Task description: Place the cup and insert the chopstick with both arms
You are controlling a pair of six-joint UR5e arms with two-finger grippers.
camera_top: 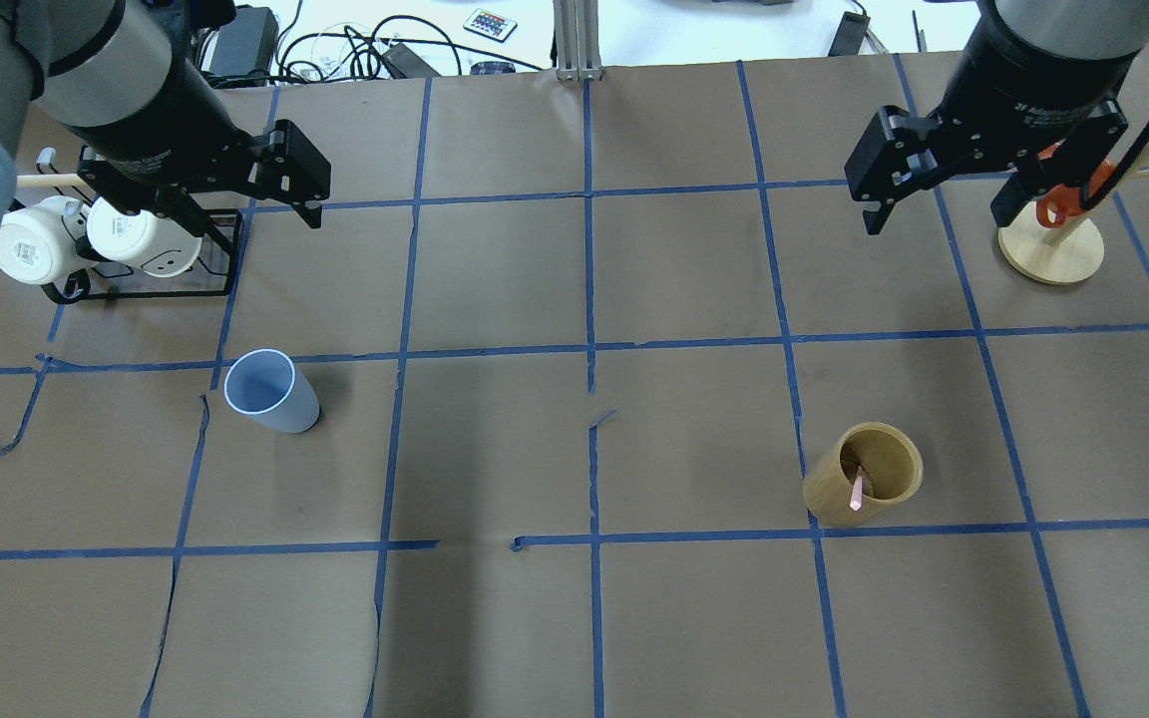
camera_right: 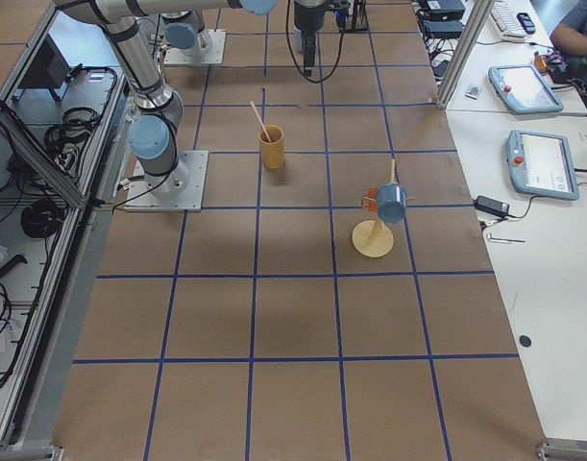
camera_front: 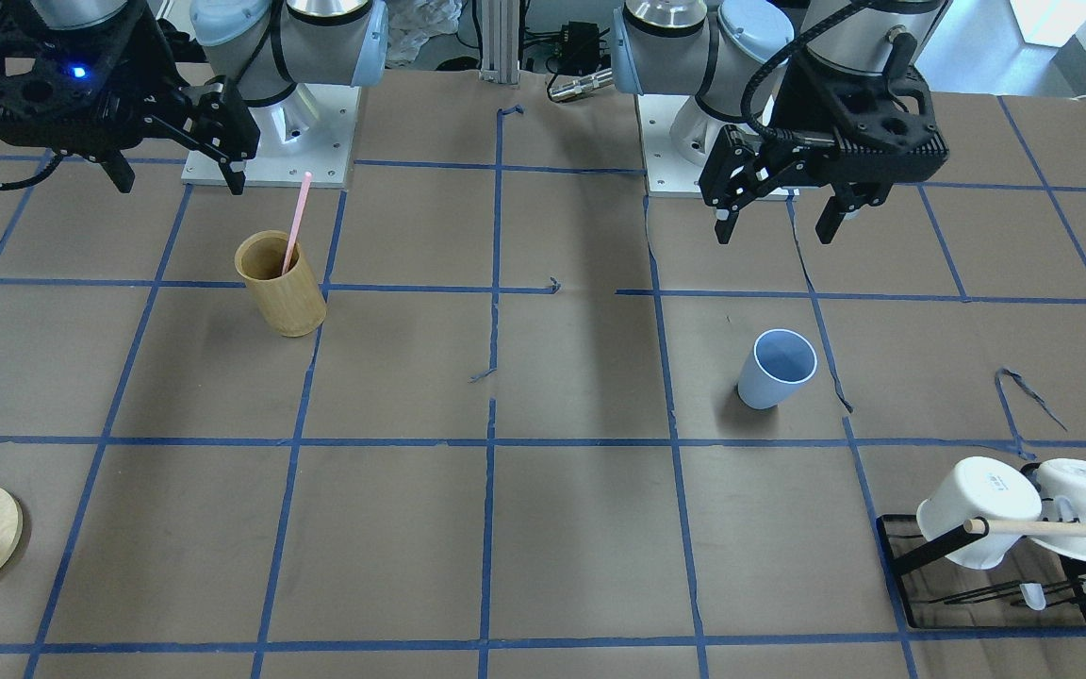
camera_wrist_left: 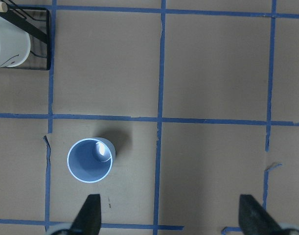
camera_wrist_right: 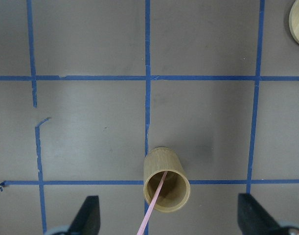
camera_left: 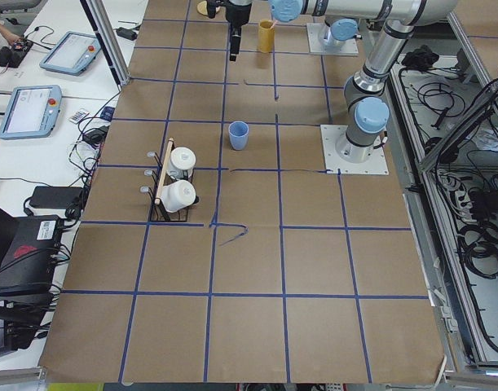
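The light blue cup [camera_front: 774, 370] stands upright on the brown table, on my left side; it also shows in the overhead view [camera_top: 270, 392] and the left wrist view [camera_wrist_left: 90, 160]. My left gripper [camera_front: 774, 231] is open and empty, high above the table and behind the cup [camera_wrist_left: 171, 215]. The pale pink chopstick [camera_front: 296, 222] leans inside a tan bamboo cylinder [camera_front: 281, 285] on my right side [camera_top: 856, 491]. My right gripper [camera_front: 180, 179] is open and empty, high above the table near the cylinder [camera_wrist_right: 166, 186].
A black rack with white mugs [camera_front: 986, 514] and a wooden rod [camera_front: 1061, 528] sits at the far left of the table [camera_top: 126, 239]. A round wooden stand [camera_top: 1051, 249] with an orange piece sits at the far right. Blue tape lines grid the table.
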